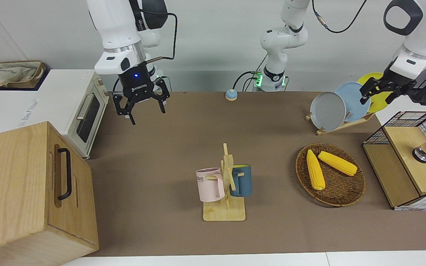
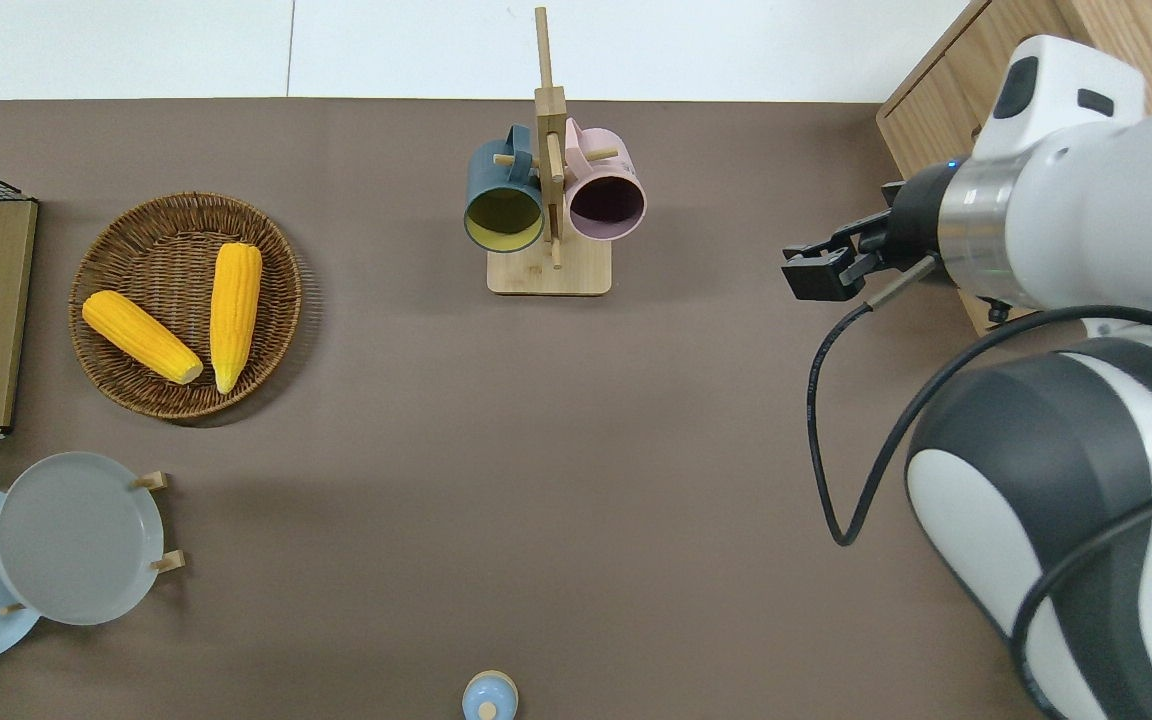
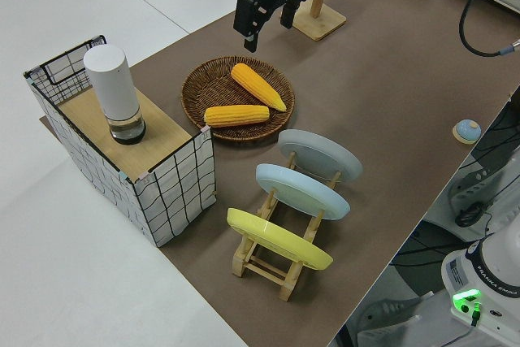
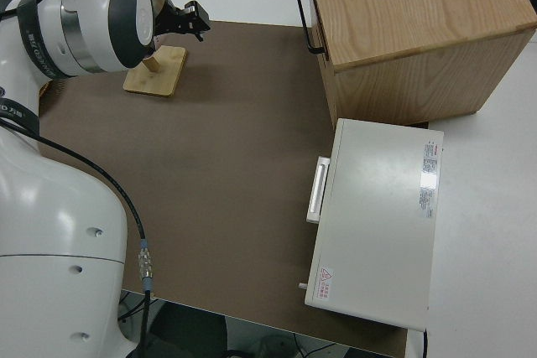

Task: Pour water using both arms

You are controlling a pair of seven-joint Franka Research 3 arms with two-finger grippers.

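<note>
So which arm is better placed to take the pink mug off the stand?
Probably the right. In the overhead view the right gripper hangs open over bare mat toward the pink mug's side of the stand; the left gripper is out of that view, up by the corn basket.

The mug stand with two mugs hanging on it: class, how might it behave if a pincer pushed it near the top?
The mug stand is tall on a small flat base, so a high push would probably tip it. The pink mug and blue mug hang loosely on pegs, so they might swing or slip off.
</note>
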